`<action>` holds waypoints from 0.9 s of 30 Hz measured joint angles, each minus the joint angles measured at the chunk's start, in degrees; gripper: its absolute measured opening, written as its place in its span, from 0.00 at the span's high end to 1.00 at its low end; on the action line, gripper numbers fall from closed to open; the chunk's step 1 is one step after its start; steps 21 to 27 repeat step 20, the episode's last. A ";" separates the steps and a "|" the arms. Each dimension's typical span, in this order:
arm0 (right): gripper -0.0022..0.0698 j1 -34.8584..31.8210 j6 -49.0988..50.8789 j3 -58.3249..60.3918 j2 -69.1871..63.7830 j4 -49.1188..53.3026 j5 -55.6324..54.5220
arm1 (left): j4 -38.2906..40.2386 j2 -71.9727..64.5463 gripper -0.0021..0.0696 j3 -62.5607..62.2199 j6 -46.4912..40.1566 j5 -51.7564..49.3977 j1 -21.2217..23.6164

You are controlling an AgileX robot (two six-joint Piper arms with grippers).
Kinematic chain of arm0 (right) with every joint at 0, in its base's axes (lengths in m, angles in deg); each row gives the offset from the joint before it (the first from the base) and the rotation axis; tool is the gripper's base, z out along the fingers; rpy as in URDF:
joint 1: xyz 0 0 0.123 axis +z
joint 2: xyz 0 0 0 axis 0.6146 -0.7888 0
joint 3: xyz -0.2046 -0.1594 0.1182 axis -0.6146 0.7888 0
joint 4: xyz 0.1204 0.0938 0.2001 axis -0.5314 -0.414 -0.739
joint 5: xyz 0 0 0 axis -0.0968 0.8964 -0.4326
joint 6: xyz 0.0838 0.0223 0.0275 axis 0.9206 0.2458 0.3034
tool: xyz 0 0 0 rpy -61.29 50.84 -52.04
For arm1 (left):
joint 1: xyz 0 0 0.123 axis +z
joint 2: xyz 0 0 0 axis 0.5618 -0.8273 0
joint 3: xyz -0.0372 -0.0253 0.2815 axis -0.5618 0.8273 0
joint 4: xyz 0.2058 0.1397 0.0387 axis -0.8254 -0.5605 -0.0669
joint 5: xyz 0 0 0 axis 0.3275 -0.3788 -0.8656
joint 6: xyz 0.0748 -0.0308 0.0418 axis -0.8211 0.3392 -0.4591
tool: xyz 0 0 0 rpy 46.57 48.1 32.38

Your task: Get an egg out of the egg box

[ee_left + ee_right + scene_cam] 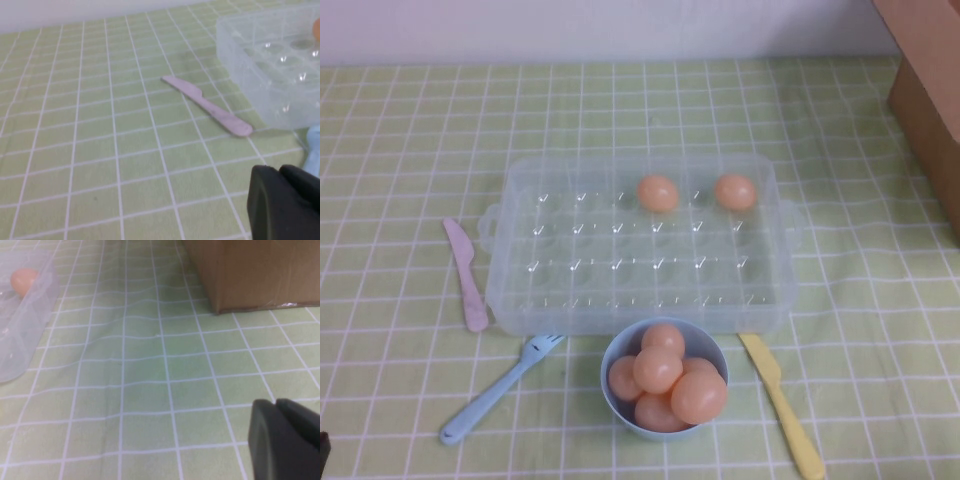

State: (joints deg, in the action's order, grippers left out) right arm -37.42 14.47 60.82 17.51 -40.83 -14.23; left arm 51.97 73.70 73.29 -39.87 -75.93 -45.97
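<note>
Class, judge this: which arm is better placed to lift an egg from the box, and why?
Probably right: both eggs sit in the egg box's far right cells. Right claw views one egg; left claw hangs by the pink knife.

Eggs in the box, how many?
2. One egg in the far row of the box, right of middle; the other egg near the far right corner. Both grippers are outside the high view.

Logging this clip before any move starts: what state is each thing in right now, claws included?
egg box: open, no lid on it, two eggs in its far row.
egg: seated in a cell, untouched.
second egg: seated in a cell nearer the box's right end.
bowl: piled full of eggs.
left claw: low over the cloth, left of the box, holding nothing.
right claw: over bare cloth near the cardboard box, holding nothing.
</note>
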 joint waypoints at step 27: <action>0.99 0.00 0.00 0.00 0.00 0.00 0.00 | 9.08 0.00 0.98 0.09 -6.56 -4.12 3.83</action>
